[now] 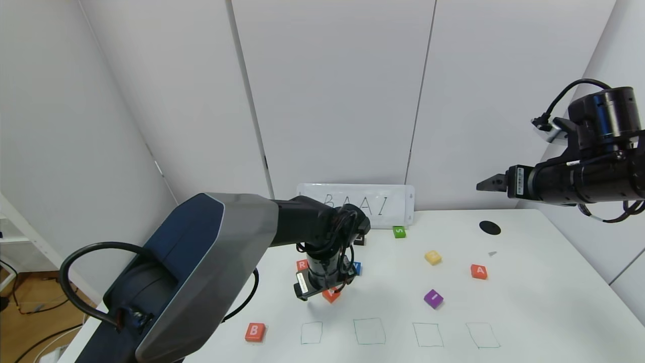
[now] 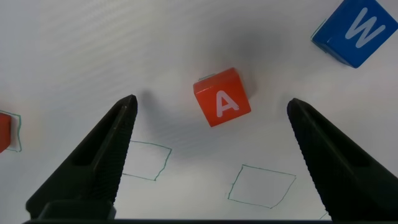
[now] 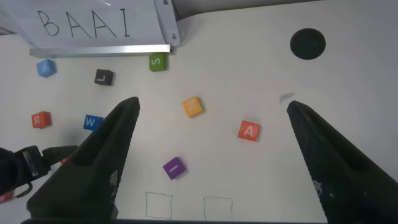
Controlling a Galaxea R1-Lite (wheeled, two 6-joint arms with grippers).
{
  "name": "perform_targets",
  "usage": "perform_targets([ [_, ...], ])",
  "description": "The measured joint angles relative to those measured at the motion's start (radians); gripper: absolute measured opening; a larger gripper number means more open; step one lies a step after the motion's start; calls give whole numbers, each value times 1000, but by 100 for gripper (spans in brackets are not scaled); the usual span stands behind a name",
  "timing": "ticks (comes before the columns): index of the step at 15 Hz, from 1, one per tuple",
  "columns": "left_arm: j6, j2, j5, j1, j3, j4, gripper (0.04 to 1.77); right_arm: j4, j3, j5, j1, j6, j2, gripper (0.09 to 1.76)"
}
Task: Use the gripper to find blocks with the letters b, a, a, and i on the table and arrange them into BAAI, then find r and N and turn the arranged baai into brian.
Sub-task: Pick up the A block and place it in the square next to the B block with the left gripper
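My left gripper [image 1: 322, 291] is open and hovers just over an orange-red A block [image 1: 331, 295] lying on the white table [image 1: 529, 312]. In the left wrist view this A block [image 2: 222, 98] lies tilted between the spread fingers of the left gripper [image 2: 211, 102], touching neither. The orange-red B block [image 1: 255, 331] lies at the front left. A second A block [image 1: 478, 271] and the purple I block [image 1: 433, 298] lie to the right. The orange-red R block [image 1: 302, 264] lies behind my left wrist. My right gripper [image 1: 491, 184] is open and empty, raised high at the right.
Several pen-drawn squares [image 1: 369, 331] line the table's front. A blue W block [image 1: 357, 267], yellow block [image 1: 433, 257], green S block [image 1: 399, 231] and black block [image 1: 359, 239] lie around. A BAAI sign [image 1: 358, 204] stands at the back. A black spot [image 1: 490, 227] is at the far right.
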Motion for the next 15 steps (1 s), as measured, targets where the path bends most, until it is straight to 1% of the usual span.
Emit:
perform_targets([
  [5,2,20,9,-4,-2,-12,172,0,2,0,3,0,3,171],
  [9,4,42,30,-11,-5,-22,172,-1,4,-1,4,0,3,171],
  [15,5,51,37,-12,-6,-24,172,-3,7,-3,12,0,7,171],
])
